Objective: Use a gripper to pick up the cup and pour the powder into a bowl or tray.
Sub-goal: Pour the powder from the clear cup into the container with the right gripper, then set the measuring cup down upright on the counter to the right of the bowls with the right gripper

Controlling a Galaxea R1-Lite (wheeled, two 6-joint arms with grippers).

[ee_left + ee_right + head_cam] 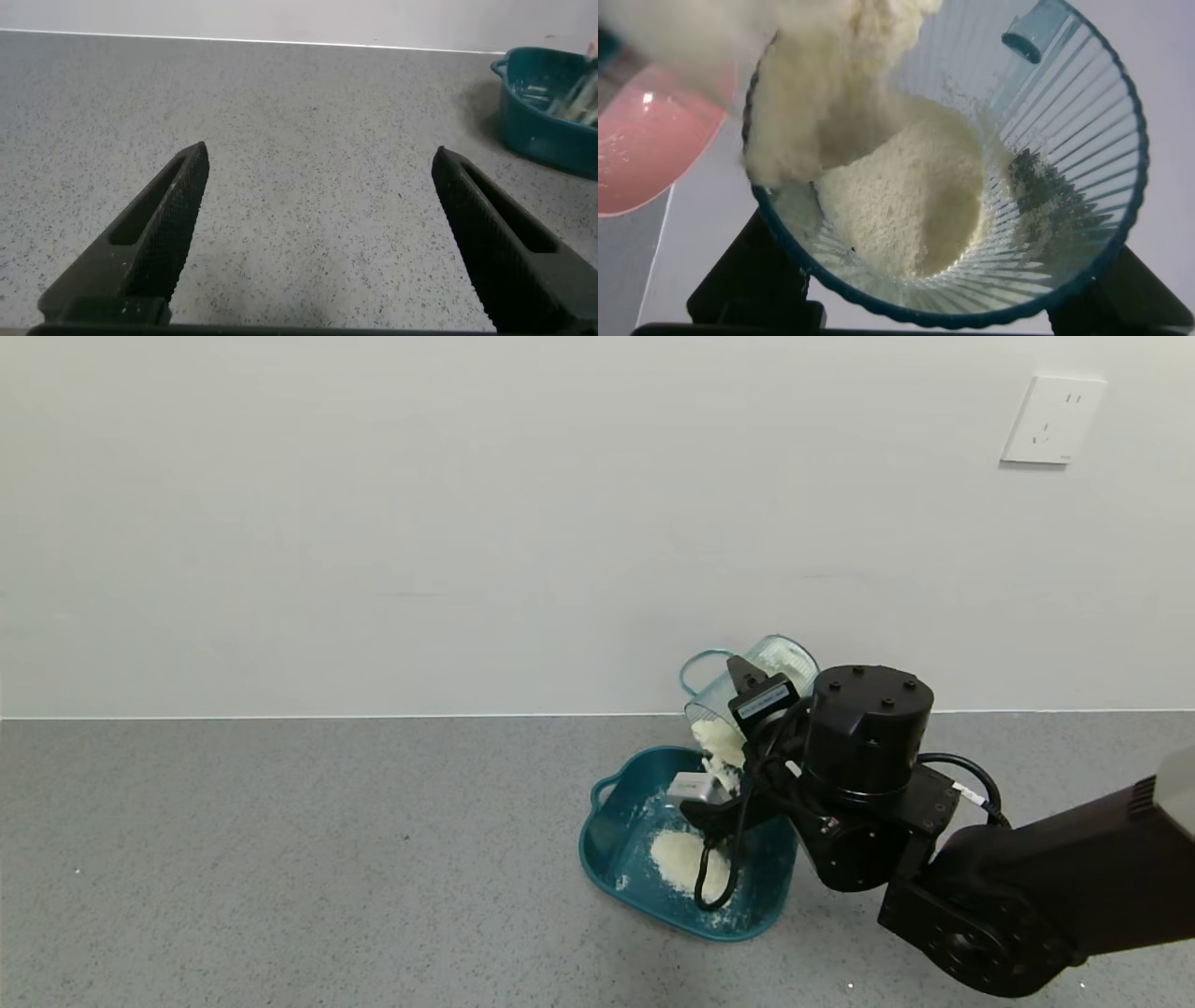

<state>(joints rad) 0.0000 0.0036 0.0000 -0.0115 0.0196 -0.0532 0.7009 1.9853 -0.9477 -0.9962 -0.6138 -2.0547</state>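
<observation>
I had the right gripper (747,728) clamped on the small ribbed translucent green-blue cup (747,686), its black jaws closed across the cup's wall, the cup tipped mouth-down toward seven o'clock above the far edge of the dark teal rounded-square plastic tub (607,835). The fine cream-white powder (686,859) was leaving in clumps; a heap lay on the tub floor, and the right wrist view showed plenty still caked inside the cup (971,177).

My worry was those clumps: a caked mass could let go all at once and puff over the tub's rim, which I judged likeliest at the twelve o'clock edge, since the mouth hung close to it. A dangling black cable (724,859) drooped into the tub over the heap (it could drag powder out on withdrawal). Dusted ribs might also let the cup slip in the jaws if I tilted further.

The left gripper (318,243) hovered idle with jaws wide apart, the tub well off toward its two o'clock.

The grey speckled worktop (280,859) met a plain white wall (467,523), with a white socket (1052,420) at one o'clock. A pink bowl (649,149) showed only in the right wrist view.
</observation>
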